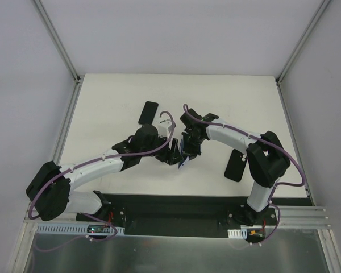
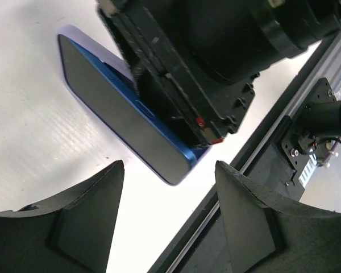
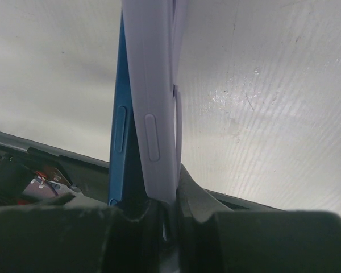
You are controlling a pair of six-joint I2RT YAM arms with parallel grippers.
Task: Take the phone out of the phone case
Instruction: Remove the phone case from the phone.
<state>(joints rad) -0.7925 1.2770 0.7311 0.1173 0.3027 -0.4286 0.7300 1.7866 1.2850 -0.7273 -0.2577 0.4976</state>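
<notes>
A blue phone (image 2: 119, 114) with a dark screen sits partly out of a lavender case (image 2: 105, 50). In the right wrist view the phone's blue edge (image 3: 119, 114) stands apart from the case wall (image 3: 153, 85), with a dark gap between them. My right gripper (image 3: 159, 199) is shut on the case and holds it tilted above the table (image 1: 188, 149). My left gripper (image 2: 169, 165) is open and empty. Its fingertips are just short of the phone's lower corner. In the top view it (image 1: 171, 154) sits right beside the right gripper.
Two black phones lie flat on the white table, one at the back left (image 1: 149, 112) and one at the right (image 1: 236, 165) by the right arm. The black base rail (image 2: 261, 148) runs along the near table edge, close under the grippers.
</notes>
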